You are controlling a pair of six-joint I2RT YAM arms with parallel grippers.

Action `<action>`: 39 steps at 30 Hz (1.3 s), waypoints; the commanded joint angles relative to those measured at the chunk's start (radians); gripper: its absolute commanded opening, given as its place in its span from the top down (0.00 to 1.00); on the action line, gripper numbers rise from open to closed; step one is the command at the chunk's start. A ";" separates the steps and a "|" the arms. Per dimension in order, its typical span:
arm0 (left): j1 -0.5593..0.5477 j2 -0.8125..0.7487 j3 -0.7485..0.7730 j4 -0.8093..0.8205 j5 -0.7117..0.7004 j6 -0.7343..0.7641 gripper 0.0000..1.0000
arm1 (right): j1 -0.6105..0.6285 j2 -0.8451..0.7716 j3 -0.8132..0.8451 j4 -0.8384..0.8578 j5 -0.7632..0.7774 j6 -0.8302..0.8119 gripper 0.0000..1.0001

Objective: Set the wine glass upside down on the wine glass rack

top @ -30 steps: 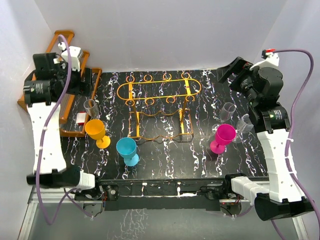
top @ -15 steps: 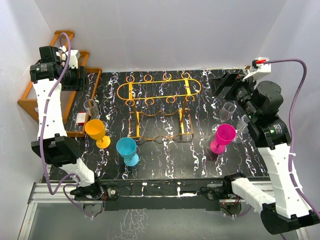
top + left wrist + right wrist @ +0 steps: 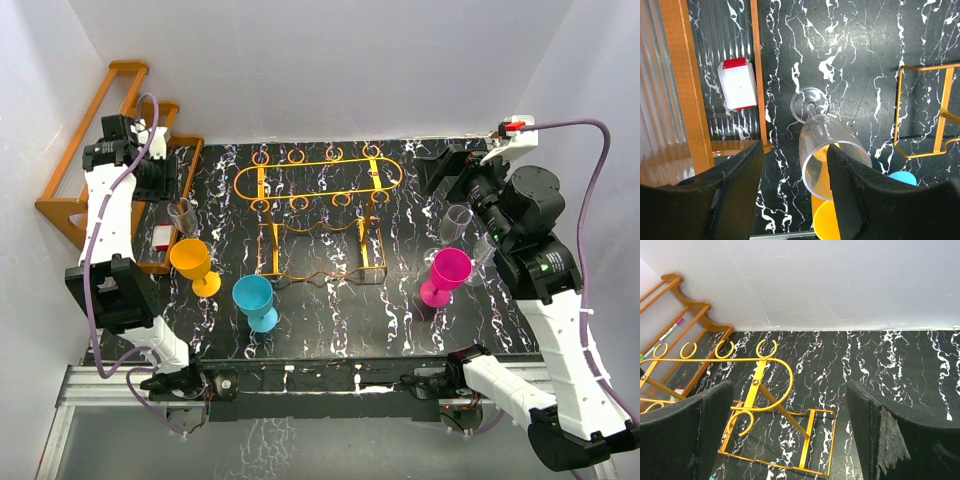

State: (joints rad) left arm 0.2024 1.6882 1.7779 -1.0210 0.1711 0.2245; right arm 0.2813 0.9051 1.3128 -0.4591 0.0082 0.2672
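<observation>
The orange wire wine glass rack (image 3: 318,200) stands at the middle back of the black marbled table and also shows in the right wrist view (image 3: 760,390). A clear wine glass (image 3: 181,213) stands upright at the left. In the left wrist view this glass (image 3: 820,140) sits below my open left gripper (image 3: 795,200), its rim close to the right finger (image 3: 875,200). My left gripper (image 3: 162,178) holds nothing. My right gripper (image 3: 448,170) is open and empty above the back right of the table, and two more clear glasses (image 3: 455,222) stand near it.
Orange (image 3: 193,262), blue (image 3: 255,298) and pink (image 3: 445,273) goblets stand upright on the table. A stepped wooden shelf (image 3: 80,180) is at the far left, with a small red and white object (image 3: 738,82) beside it. White walls close the back and sides.
My left arm has stretched out and dropped toward the clear glass at the left. My right gripper has shifted a little left, toward the rack.
</observation>
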 commanded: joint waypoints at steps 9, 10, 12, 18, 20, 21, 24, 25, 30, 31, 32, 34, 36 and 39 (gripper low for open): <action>-0.030 -0.047 -0.219 0.121 -0.017 0.046 0.49 | 0.007 -0.012 0.026 0.065 0.056 0.012 0.02; -0.035 -0.050 -0.233 0.127 -0.018 0.048 0.54 | 0.007 -0.012 0.030 0.064 0.053 0.013 0.02; -0.044 -0.055 -0.258 0.137 -0.031 0.050 0.91 | 0.007 -0.010 0.034 0.064 0.050 0.015 0.02; -0.059 -0.087 -0.208 0.139 -0.068 0.065 1.00 | 0.007 -0.004 0.040 0.065 0.038 0.016 0.02; -0.074 -0.099 -0.103 0.118 -0.102 0.068 1.00 | 0.006 0.004 0.048 0.061 0.041 0.016 0.02; -0.082 -0.104 -0.035 0.110 -0.116 0.069 1.00 | 0.007 0.008 0.055 0.062 0.042 0.016 0.02; -0.098 -0.113 0.175 0.118 -0.138 0.070 1.00 | 0.007 0.024 0.078 0.064 0.041 0.021 0.02; -0.103 -0.114 0.240 0.129 -0.138 0.073 1.00 | 0.007 0.030 0.089 0.064 0.036 0.025 0.02; -0.136 -0.144 0.386 0.272 -0.127 0.082 1.00 | 0.006 0.055 0.138 0.084 0.002 0.033 0.02; -0.138 -0.179 0.344 0.348 -0.104 0.081 1.00 | 0.006 0.059 0.145 0.090 -0.001 0.034 0.02; -0.140 -0.220 0.292 0.434 -0.061 0.072 1.00 | 0.006 0.062 0.149 0.096 -0.006 0.035 0.02; -0.140 -0.326 0.129 0.631 0.087 0.045 1.00 | 0.006 0.073 0.155 0.121 -0.029 0.047 0.02; -0.140 -0.469 -0.084 0.908 0.240 -0.032 1.00 | 0.006 0.100 0.176 0.152 -0.096 0.081 0.02; -0.139 -0.608 -0.383 1.395 0.374 -0.237 1.00 | 0.007 0.160 0.212 0.245 -0.276 0.176 0.02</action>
State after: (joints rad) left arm 0.0677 1.2209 1.6665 -0.2794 0.2829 0.2153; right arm 0.2813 1.0054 1.4574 -0.3878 -0.0574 0.3378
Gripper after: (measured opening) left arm 0.141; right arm 0.982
